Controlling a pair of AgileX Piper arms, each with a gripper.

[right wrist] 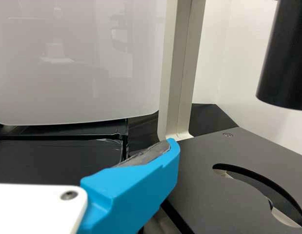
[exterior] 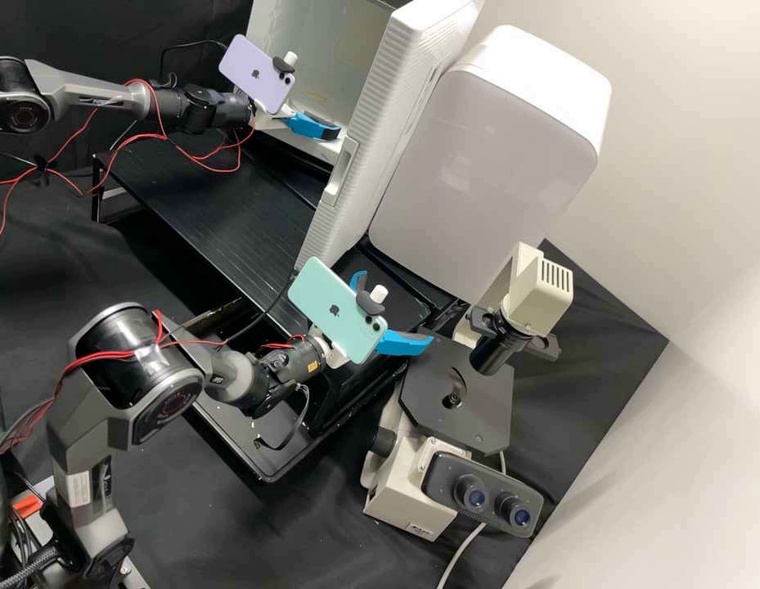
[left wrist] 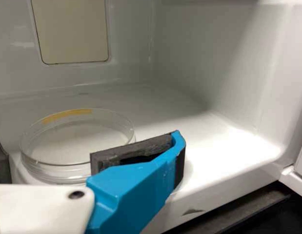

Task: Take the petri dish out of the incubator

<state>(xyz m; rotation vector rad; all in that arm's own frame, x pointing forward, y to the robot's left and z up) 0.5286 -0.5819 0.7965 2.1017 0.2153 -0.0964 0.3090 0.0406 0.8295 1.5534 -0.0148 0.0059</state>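
The petri dish point(left wrist: 75, 141), clear with a yellowish strip on which we could make out no writing, lay on the white floor inside the incubator point(left wrist: 214, 73). We saw the left gripper point(exterior: 317, 127) at the chamber's mouth, spread, one blue finger point(left wrist: 141, 190) just in front of the dish's rim. The right gripper point(exterior: 393, 311), also spread, hung over the edge of the microscope point(exterior: 453, 393) stage.

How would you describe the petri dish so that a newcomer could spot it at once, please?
Look at the white incubator standing open at the bench's back. On its white floor sits the petri dish: shallow, round and clear, the one transparent thing inside.
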